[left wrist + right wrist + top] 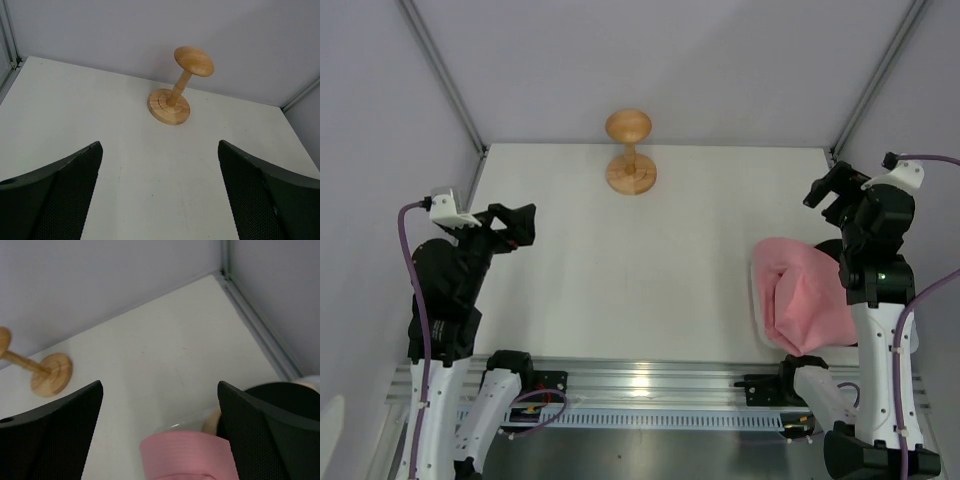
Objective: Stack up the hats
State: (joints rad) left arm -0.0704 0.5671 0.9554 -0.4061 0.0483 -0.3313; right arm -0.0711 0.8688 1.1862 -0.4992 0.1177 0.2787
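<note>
- The left claw (160,146) hung over the left side of the table (640,280), its two black fingers (65,190) spread wide with only bare tabletop between them; it held nothing.
- The right claw (160,386) was raised over the right side, its fingers (55,430) equally far apart and gripping nothing. It sat above and just behind the pile of hats.
- The pink hat (805,295) lay crumpled on top of that pile, on the right side of the table near the front edge and close against the right arm. In the right wrist view its folded edge (187,455) showed low between the fingers.
- The pile sat in a white basket (755,300), of which only a pale rim could be seen around the pink cloth.
- The black hat (280,395) lay on the far side of the pink one, mostly hidden; from above it was only a dark patch (827,247) beside the arm.
- A sliver of the beige hat (211,422) showed between the pink and the black; how it lay could not be told.
- The middle of the table carried nothing but its white surface.
- The wooden stand (630,150) stood upright at the far edge, near the middle of the back wall, well apart from the hats and both claws. Its round top carried no hat.
</note>
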